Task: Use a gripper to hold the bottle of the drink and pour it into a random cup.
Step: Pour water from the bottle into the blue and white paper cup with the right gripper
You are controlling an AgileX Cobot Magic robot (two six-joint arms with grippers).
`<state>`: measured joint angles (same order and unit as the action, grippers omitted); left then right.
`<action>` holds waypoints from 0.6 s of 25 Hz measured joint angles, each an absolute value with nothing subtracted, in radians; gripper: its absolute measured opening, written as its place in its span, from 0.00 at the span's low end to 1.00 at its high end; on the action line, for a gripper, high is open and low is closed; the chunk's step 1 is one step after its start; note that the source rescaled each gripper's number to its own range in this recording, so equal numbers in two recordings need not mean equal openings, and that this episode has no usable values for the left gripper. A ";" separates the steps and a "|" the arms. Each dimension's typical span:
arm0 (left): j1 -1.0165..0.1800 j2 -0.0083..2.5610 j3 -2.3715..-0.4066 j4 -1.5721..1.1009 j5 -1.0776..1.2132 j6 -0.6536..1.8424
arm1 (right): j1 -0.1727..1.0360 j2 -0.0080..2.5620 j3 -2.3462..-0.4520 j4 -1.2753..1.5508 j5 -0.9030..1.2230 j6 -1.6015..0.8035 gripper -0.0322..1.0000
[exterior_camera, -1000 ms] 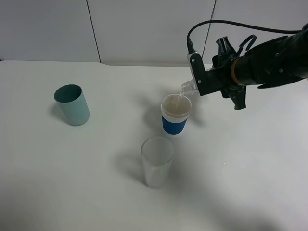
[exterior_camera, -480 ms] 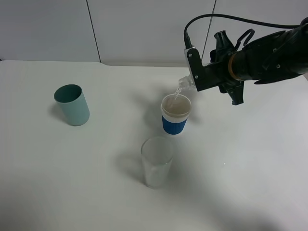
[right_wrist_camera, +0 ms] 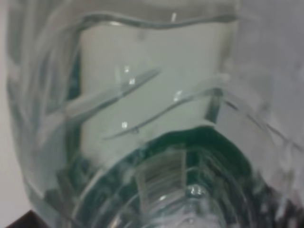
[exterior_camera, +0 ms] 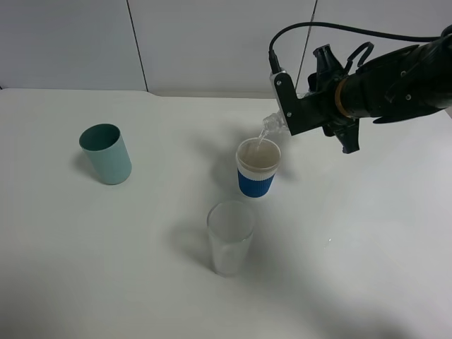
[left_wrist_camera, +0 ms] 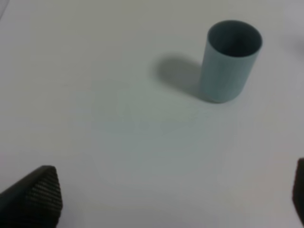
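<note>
The blue paper cup (exterior_camera: 256, 169) with a white rim band stands mid-table, pale liquid inside. Just above its far right rim hangs the clear neck of the bottle of the drink (exterior_camera: 272, 126), tilted mouth-down, a thin stream running into the cup. My right gripper (exterior_camera: 296, 113) is shut on the bottle, whose body is hidden behind the black hand. The right wrist view is filled by the bottle's clear ribbed wall and dark green label (right_wrist_camera: 142, 118). In the left wrist view my left gripper (left_wrist_camera: 166, 194) is open, with one black fingertip (left_wrist_camera: 35, 194) at each side edge and nothing between them.
A teal-green cup (exterior_camera: 106, 154) (left_wrist_camera: 230, 61) stands at the left. A tall clear glass tumbler (exterior_camera: 230, 239) stands just in front of the blue cup. The white table (exterior_camera: 367, 233) meets a pale wall behind.
My right gripper has lifted a little and tipped the bottle further since a second ago. The stream keeps running into the blue cup. The cups have not moved.
</note>
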<state>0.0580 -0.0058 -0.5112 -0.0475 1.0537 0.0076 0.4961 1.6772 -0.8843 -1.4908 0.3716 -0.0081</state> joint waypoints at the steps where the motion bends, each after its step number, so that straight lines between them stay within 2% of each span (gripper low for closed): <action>1: 0.058 -0.006 -0.511 -0.048 1.054 0.008 | 0.496 1.677 -0.884 -1.491 0.372 -0.010 0.03; 15: 0.058 -0.006 -0.511 -0.048 1.054 0.008 | 0.496 1.677 -0.884 -1.491 0.396 -0.025 0.03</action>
<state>0.0580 -0.0058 -0.5112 -0.0475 1.0537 0.0076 0.4961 1.6772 -0.8843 -1.4908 0.3956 -0.0247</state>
